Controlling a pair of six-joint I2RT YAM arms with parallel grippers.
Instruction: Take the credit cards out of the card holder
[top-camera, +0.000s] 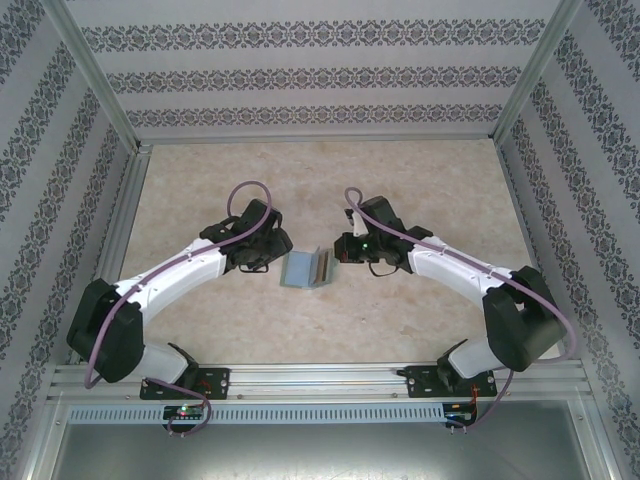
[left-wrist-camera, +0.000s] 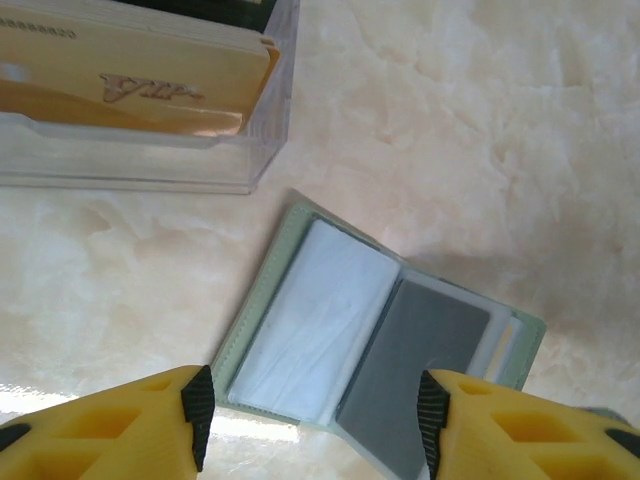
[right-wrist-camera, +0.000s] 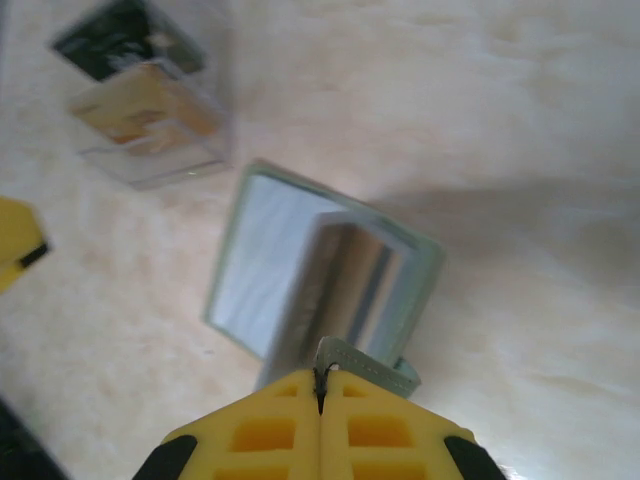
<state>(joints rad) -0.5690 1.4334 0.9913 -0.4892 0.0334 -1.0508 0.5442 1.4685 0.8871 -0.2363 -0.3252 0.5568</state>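
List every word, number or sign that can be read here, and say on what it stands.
"VIP": on the tan card in the clear tray.
The small digits along that card's edge: too small to read.
The card holder: no text to be seen.
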